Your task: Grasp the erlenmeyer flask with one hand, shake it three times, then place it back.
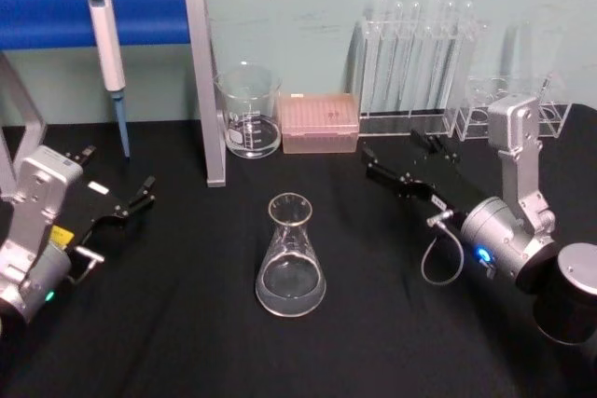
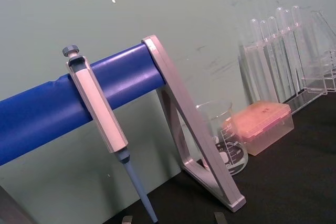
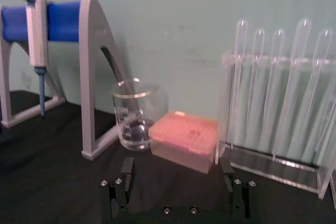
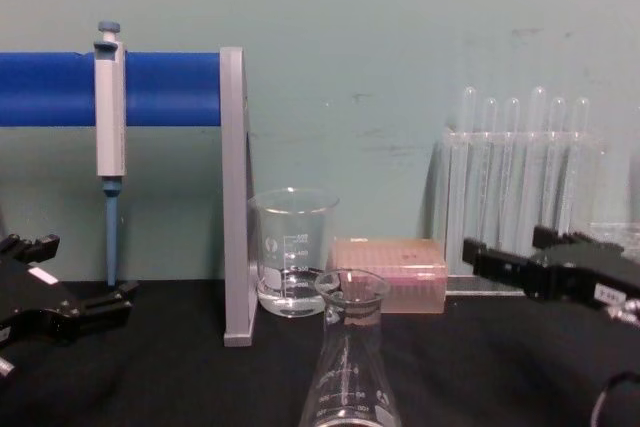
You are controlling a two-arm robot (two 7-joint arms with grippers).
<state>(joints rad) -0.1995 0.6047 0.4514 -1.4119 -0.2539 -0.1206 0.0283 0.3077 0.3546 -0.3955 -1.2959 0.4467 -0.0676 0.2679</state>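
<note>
**Erlenmeyer flask set apart in open space, both grippers spread and clear of it**

Erlenmeyer flask (image 1: 291,258) is stood upright on the black table (image 1: 187,342), alone near the middle, well forward of the glassware at the back wall. That placement is judged deliberate: a sideways approach is left unobstructed from either flank.

The right gripper (image 1: 403,157), carried on the arm with the small white label and silver connector, is held well above the cloth to the flask's right and behind it, its fingers spread wide and nothing held. The left gripper (image 1: 140,195) is parked near the table's left side, likewise spread and empty.

Behind the flask, the beaker (image 1: 248,111) and pink tip box (image 1: 319,123) are lined up beside the grey stand leg (image 1: 207,90), with the test tube rack (image 1: 418,72) farther right. The right gripper is close to that rack, so its swing toward the flask is best kept forward. Open cloth is left all around the flask for shaking and return.
</note>
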